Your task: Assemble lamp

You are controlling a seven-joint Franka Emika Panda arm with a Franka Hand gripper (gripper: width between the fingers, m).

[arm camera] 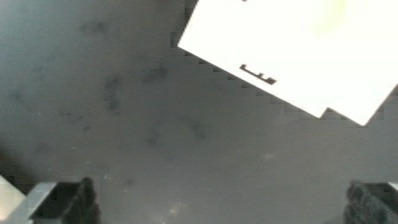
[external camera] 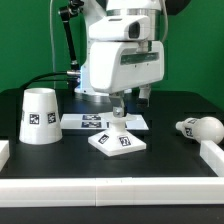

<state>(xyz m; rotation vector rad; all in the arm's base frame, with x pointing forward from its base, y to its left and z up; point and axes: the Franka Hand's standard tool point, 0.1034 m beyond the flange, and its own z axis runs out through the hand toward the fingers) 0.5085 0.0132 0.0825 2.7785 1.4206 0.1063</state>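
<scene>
The flat square white plastic base (external camera: 118, 143) lies just in front of the marker board (external camera: 92, 122). The gripper (external camera: 117, 115) hangs over the base, its jaws spread wide and holding nothing. The white truncated-cone shade (external camera: 40, 115) stands well to the exterior view's left of the base, and the rounded white bulb (external camera: 200, 127) lies to its right.

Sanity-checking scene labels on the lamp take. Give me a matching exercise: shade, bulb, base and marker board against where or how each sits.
Things:
1. shade
2. bulb
3. base
4. marker board

Places or states:
a. lying on its side, at the exterior view's right
b. flat, in the middle, in front of the marker board
c. standing upright, wide end down, at the exterior view's left
d. flat on the table, behind the base

Pairs: 1-c; 2-a; 3-b; 4-d
</scene>
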